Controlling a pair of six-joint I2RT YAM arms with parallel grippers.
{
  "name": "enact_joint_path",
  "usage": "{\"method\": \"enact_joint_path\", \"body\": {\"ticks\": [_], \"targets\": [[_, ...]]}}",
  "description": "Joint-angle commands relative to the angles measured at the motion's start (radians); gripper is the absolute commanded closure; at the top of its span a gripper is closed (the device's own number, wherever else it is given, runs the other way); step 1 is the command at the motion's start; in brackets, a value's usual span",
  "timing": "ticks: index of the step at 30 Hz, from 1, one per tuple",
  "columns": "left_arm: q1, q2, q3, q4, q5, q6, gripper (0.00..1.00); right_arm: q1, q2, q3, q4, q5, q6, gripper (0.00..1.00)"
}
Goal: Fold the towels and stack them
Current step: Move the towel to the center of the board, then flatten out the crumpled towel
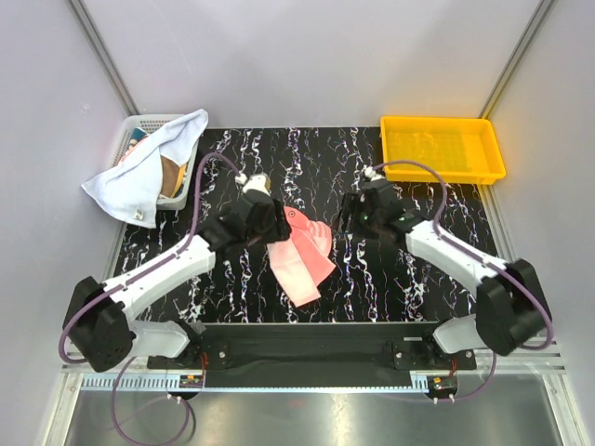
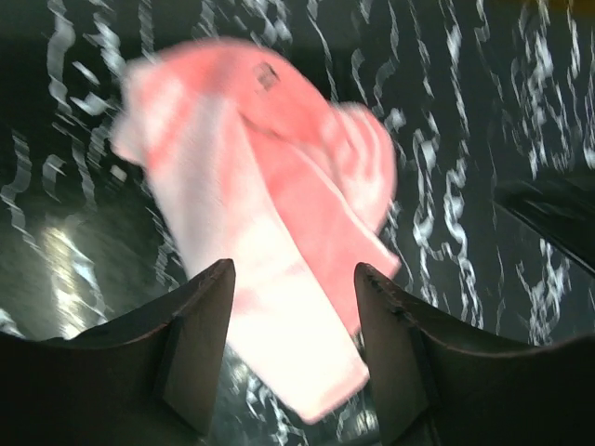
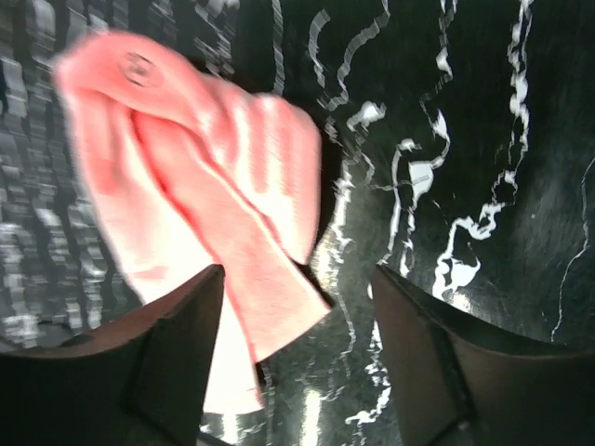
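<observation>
Left gripper (image 2: 293, 274) has its jaws spread wide with nothing between them, poised just above the far end of the pink towel (image 2: 270, 214). Right gripper (image 3: 297, 274) is also well apart and gripping nothing, with the same towel just off its left finger. From above, the left gripper (image 1: 272, 226) sits at the towel's left edge and the right gripper (image 1: 342, 219) stands just off its right edge. The pink towel (image 1: 302, 260) lies loosely folded and rumpled, mid-surface on the black marbled table (image 1: 372, 288). At the far left corner, a white towel (image 1: 144, 172) drapes over the mesh basket (image 1: 139, 124), a brown towel (image 1: 173, 178) tucked inside. The yellow tray (image 1: 437, 121) sits at the far right corner.
</observation>
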Motion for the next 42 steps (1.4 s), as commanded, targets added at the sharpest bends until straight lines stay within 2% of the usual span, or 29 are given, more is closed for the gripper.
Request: {"method": "enact_joint_path", "body": {"ticks": [1, 5, 10, 19, 31, 34, 38, 42], "targets": [[-0.105, 0.003, -0.039, -0.019, -0.054, -0.084, 0.42, 0.045, 0.061, -0.039, 0.060, 0.084, 0.000, 0.30], [-0.295, 0.085, -0.007, -0.024, -0.126, -0.112, 0.41, 0.069, 0.118, -0.074, 0.112, 0.063, 0.009, 0.42], [-0.450, 0.212, 0.077, -0.079, -0.243, -0.095, 0.40, 0.144, 0.163, -0.079, 0.120, 0.084, 0.018, 0.45], [-0.522, 0.330, 0.137, -0.142, -0.329, -0.078, 0.37, 0.152, 0.193, -0.096, 0.139, 0.073, 0.038, 0.45], [-0.587, 0.411, 0.157, -0.123, -0.315, -0.064, 0.33, 0.175, 0.236, -0.093, 0.164, 0.043, 0.051, 0.46], [-0.590, 0.431, 0.156, -0.127, -0.329, -0.073, 0.37, 0.184, 0.246, -0.097, 0.169, 0.043, 0.060, 0.47], [-0.591, 0.431, 0.148, -0.131, -0.341, -0.078, 0.49, 0.200, 0.266, -0.102, 0.175, 0.046, 0.071, 0.48], [-0.591, 0.428, 0.133, -0.131, -0.344, -0.087, 0.69, 0.201, 0.272, -0.108, 0.176, 0.050, 0.081, 0.51]]}}
